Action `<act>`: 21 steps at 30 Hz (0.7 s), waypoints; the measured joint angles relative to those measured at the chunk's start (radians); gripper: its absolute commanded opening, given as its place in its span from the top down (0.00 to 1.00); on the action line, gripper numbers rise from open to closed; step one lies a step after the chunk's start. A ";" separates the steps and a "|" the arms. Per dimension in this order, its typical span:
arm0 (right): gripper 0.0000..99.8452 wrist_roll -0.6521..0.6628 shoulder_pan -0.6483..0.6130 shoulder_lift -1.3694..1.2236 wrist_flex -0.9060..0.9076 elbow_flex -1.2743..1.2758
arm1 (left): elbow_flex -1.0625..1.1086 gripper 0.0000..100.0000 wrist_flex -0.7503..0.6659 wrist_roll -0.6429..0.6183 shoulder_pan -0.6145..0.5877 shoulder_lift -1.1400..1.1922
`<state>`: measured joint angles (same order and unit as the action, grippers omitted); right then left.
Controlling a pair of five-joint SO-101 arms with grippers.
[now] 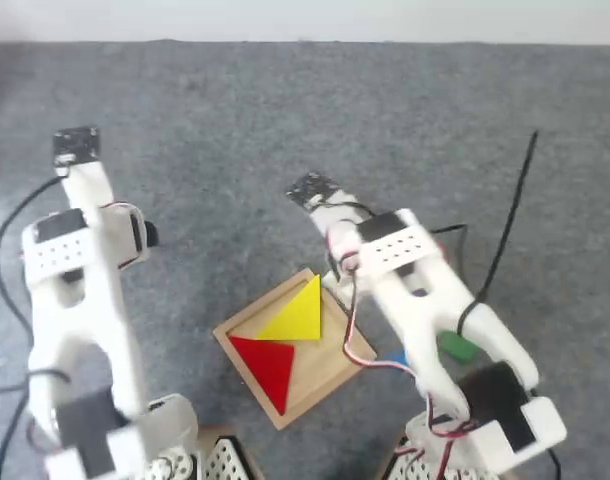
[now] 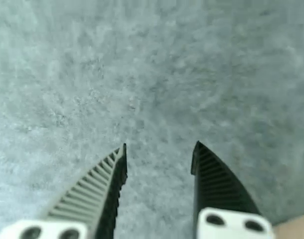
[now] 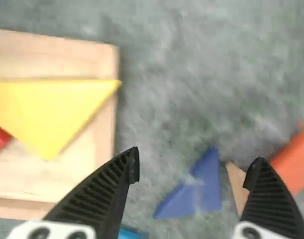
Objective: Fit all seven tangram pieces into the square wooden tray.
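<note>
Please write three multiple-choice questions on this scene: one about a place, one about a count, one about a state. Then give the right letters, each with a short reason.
1. Where does the blue triangle lie?
A) inside the tray
B) on the grey carpet, outside the tray
C) in the left hand

2. How many pieces lie in the tray?
A) two
B) four
C) seven

3. In what state is the left hand?
A) shut on a piece
B) open, holding nothing
C) shut, holding nothing

Answers:
1 B: the right wrist view shows it on the grey carpet, apart from the tray's edge.
2 A: the yellow triangle and the red triangle lie in it.
3 B: its fingers stand apart over bare grey carpet.
</note>
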<state>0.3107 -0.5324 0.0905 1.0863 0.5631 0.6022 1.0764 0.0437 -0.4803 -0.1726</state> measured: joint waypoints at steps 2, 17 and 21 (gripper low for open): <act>0.67 -0.015 -0.026 0.000 -0.006 0.000 | -0.008 0.79 -0.020 -0.003 -0.017 0.060; 0.67 -0.068 -0.212 -0.077 -0.018 0.000 | -0.014 0.79 -0.032 -0.003 -0.029 0.084; 0.67 -0.068 -0.222 -0.089 -0.060 0.000 | -0.014 0.79 -0.032 -0.003 -0.029 0.084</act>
<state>0.2432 -0.7549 0.0015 1.0265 0.5631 0.5884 1.0441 0.0407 -0.5094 -0.0882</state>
